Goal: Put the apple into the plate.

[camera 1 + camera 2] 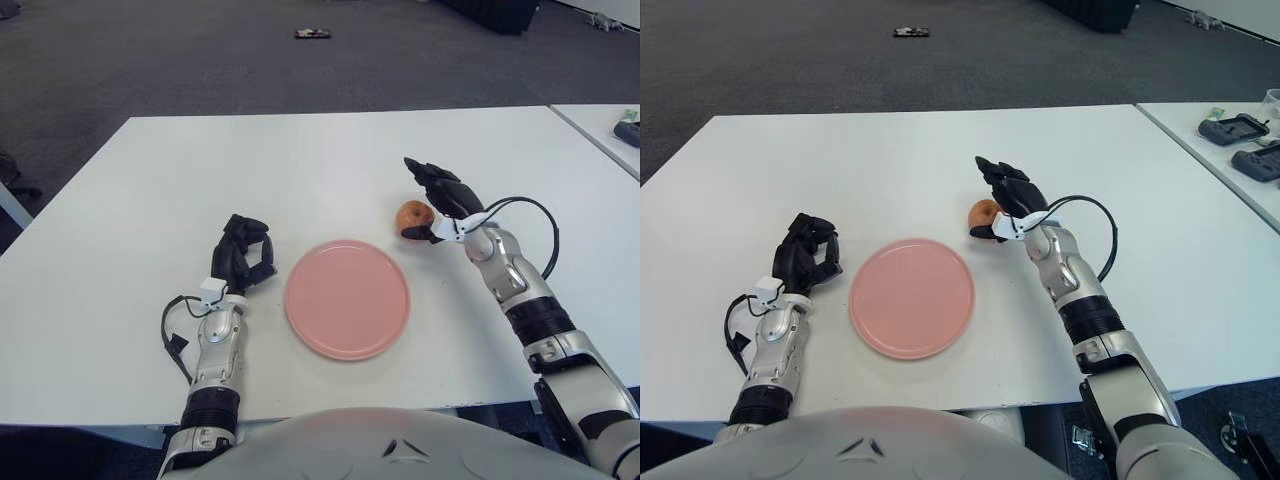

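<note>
A white table (330,150) stands on grey carpet (200,60). A second table (1230,170) at right carries dark devices (1232,128), perhaps phones.
</note>
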Controlling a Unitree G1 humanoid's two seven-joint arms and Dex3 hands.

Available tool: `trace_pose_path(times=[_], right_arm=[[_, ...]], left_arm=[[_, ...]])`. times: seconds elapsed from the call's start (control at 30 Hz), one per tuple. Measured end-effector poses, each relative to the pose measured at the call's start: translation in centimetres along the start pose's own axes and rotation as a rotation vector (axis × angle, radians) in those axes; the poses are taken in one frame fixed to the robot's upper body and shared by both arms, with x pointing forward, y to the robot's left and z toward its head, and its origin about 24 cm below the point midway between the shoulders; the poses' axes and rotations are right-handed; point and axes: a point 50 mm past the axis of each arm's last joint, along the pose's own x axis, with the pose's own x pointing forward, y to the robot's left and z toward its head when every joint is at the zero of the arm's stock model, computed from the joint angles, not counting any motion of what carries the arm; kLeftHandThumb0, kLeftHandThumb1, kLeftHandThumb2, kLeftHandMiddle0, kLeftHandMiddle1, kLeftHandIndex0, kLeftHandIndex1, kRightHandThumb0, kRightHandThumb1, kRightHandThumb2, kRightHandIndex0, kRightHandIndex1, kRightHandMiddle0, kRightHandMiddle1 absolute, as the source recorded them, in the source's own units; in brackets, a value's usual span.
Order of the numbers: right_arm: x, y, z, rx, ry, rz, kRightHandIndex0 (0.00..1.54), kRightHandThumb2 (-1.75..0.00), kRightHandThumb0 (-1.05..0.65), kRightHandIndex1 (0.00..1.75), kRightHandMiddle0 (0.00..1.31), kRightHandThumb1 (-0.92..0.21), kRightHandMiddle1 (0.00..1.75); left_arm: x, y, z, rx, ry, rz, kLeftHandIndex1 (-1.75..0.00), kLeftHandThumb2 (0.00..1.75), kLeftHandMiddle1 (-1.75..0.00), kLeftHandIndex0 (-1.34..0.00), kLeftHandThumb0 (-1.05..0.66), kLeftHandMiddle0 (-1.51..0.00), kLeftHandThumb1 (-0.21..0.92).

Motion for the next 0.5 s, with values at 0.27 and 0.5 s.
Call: trace_pose_path(times=[0.27, 0.5], right_arm=[[0.7, 0.3, -0.2, -0.019, 0.046, 0.085, 0.0, -0.81, -0.96, 0.0, 0.0, -0.36, 0.0], [1.1, 1.2, -0.1, -0.085, 0.084, 0.223, 0.0, -0.71, -1.04, 0.0, 0.0, -0.5, 0.0]], left_arm=[[-0.1, 0.0, -0.1, -0.004, 0.009, 0.004, -1.75, 1.12, -1.75, -0.48, -0.43, -0.82, 0.48], [-0.1, 0.0, -0.1, -0.009, 0.01, 0.007, -1.75, 1.12, -1.75, -0.48, -0.43, -0.81, 0.48]])
